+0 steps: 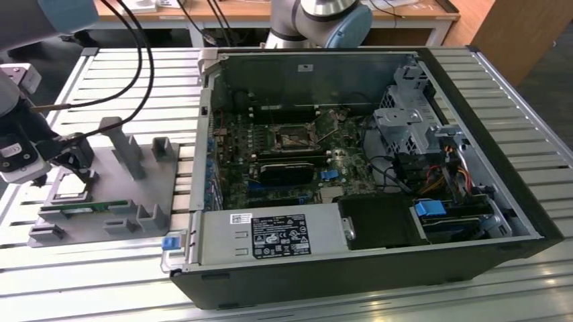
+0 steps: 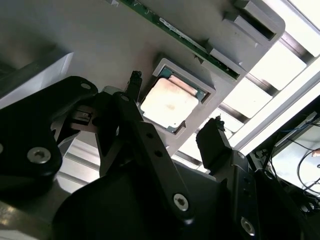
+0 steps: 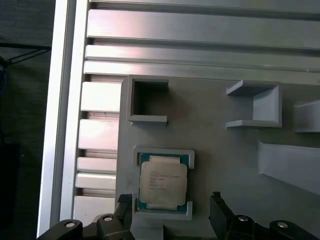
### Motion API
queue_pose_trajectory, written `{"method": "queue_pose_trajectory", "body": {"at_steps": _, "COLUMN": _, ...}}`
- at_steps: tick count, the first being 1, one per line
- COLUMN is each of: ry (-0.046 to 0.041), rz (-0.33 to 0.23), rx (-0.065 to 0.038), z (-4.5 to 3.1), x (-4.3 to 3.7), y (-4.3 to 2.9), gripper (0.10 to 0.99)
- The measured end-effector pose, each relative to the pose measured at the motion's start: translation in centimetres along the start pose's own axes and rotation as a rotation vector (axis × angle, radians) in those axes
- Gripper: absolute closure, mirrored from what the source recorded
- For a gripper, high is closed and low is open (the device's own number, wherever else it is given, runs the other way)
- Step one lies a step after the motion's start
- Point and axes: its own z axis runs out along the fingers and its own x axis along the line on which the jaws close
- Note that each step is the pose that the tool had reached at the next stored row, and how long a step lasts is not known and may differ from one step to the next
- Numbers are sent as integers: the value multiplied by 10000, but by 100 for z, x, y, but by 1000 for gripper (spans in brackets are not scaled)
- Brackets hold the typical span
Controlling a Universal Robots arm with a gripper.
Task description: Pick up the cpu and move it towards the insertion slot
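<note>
The cpu (image 3: 163, 181) is a small square chip with a silver top. It lies flat in a raised square nest on the grey fixture plate (image 3: 225, 150). In the second wrist view the cpu (image 2: 169, 105) sits between my two black fingers. My gripper (image 3: 170, 199) is open and hovers right over the chip, one fingertip (image 3: 125, 201) on each side of the nest, gripping nothing. In the exterior view the gripper (image 1: 67, 164) is at the left, over the fixture plate (image 1: 117, 194). The insertion slot (image 1: 293, 139) is a square socket on the motherboard inside the open computer case.
The open computer case (image 1: 358, 168) lies to the exterior view's right of the fixture, its wall (image 1: 204, 134) standing between them. Grey upright holders (image 1: 121, 144) rise from the fixture. A green circuit strip (image 1: 80, 210) lies along its near edge. Cables (image 1: 125, 60) hang above.
</note>
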Motion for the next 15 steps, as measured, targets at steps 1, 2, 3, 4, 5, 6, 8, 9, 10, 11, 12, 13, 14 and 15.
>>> {"method": "queue_pose_trajectory", "body": {"at_steps": 1, "ry": 0, "rz": 0, "rx": 0, "z": 12, "x": 1, "y": 0, "gripper": 369}}
{"method": "queue_pose_trajectory", "body": {"at_steps": 2, "ry": -1, "rz": 0, "rx": -1, "z": 23, "x": 2, "y": 0, "gripper": 369}}
{"method": "queue_pose_trajectory", "body": {"at_steps": 3, "ry": 0, "rz": 0, "rx": 0, "z": 33, "x": 3, "y": 0, "gripper": 369}}
{"method": "queue_pose_trajectory", "body": {"at_steps": 4, "ry": 0, "rz": 0, "rx": 0, "z": 42, "x": 4, "y": 1, "gripper": 369}}
{"method": "queue_pose_trajectory", "body": {"at_steps": 5, "ry": 0, "rz": 0, "rx": 0, "z": 51, "x": 6, "y": 2, "gripper": 369}}
{"method": "queue_pose_trajectory", "body": {"at_steps": 6, "ry": 1, "rz": 1, "rx": 0, "z": 59, "x": 9, "y": 3, "gripper": 369}}
{"method": "queue_pose_trajectory", "body": {"at_steps": 8, "ry": -2, "rz": -1, "rx": -1, "z": 80, "x": 8, "y": 5, "gripper": 369}}
{"method": "queue_pose_trajectory", "body": {"at_steps": 9, "ry": -1, "rz": -1, "rx": -1, "z": 89, "x": 8, "y": 5, "gripper": 369}}
{"method": "queue_pose_trajectory", "body": {"at_steps": 10, "ry": 0, "rz": 0, "rx": 0, "z": 98, "x": 9, "y": 6, "gripper": 369}}
{"method": "queue_pose_trajectory", "body": {"at_steps": 11, "ry": -1, "rz": 0, "rx": -1, "z": 108, "x": 10, "y": 6, "gripper": 369}}
{"method": "queue_pose_trajectory", "body": {"at_steps": 12, "ry": 1, "rz": 0, "rx": -4, "z": 114, "x": 12, "y": 6, "gripper": 369}}
{"method": "queue_pose_trajectory", "body": {"at_steps": 13, "ry": 0, "rz": 0, "rx": -16, "z": 119, "x": 14, "y": 6, "gripper": 369}}
{"method": "queue_pose_trajectory", "body": {"at_steps": 14, "ry": 0, "rz": -1, "rx": -29, "z": 125, "x": 15, "y": 6, "gripper": 369}}
{"method": "queue_pose_trajectory", "body": {"at_steps": 15, "ry": -3, "rz": 0, "rx": -37, "z": 131, "x": 16, "y": 7, "gripper": 369}}
